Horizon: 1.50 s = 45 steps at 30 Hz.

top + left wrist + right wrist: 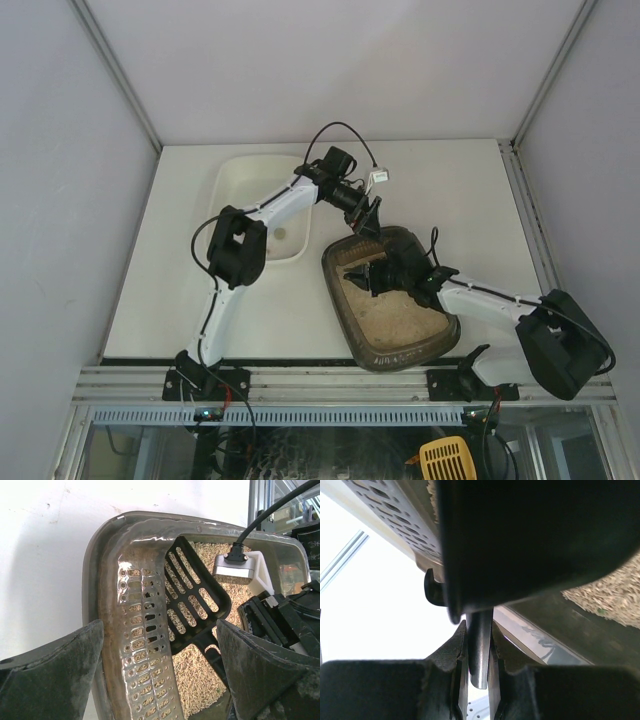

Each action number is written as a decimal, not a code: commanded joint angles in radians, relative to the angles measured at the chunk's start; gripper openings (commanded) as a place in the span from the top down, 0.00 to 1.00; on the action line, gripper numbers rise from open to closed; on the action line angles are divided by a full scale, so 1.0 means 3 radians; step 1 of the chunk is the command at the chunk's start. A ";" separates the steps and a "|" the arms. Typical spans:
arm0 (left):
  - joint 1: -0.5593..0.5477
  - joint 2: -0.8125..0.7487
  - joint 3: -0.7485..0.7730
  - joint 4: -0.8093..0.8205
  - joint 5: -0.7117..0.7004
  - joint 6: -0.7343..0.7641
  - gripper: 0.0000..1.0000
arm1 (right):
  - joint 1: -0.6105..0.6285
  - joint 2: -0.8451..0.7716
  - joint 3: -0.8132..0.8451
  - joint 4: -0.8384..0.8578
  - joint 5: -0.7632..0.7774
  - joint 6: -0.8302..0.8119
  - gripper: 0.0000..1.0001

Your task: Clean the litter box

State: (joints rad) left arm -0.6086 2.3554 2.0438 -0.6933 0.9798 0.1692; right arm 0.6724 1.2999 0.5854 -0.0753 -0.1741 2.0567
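Counting just one litter box [395, 363], parked on the table [180, 300] right of centre, close to the near edge. Lying skewed: long axis roughly far-to-near, far end pointing a bit left, near end swung right. Beige litter across the middle and near part. Slotted, perforated inner wall along the far short end, clear in the left wrist view.

Also one black slotted scoop [197, 595], held up above the box at the far end, blade over the litter. Pinched hard by the right gripper [479, 650] on the thin black handle, reaching in from the near right.

Left gripper [371, 215] spread wide with nothing in it, right at the far rim of the box. Can't tell whether touching or just above.

One white tub [255, 200] over on the far left, just beside the box's far-left corner. One yellow slotted thing [445, 462] below the near table edge, on the right, well apart from everything else.
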 commanded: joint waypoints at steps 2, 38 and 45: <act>-0.0027 0.0033 -0.0202 -0.0373 -0.0349 0.0030 0.01 | -0.0098 0.0333 -0.0105 0.0588 -0.0165 -0.0178 1.00; -0.0027 -0.0135 -0.0600 -0.0192 -0.0449 0.0014 0.02 | -0.0588 -0.1009 -0.0945 0.0015 -0.1734 -0.2309 1.00; -0.0027 -0.0135 -0.0627 -0.0177 -0.0448 0.0003 0.02 | -0.0623 -0.1397 -0.1036 -0.0049 -0.1952 -0.2553 1.00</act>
State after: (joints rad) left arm -0.5880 2.2814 1.9259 -0.5983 0.8940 0.1799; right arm 0.4950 0.9329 0.2810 -0.0776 -0.7025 1.3727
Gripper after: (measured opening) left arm 0.983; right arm 0.128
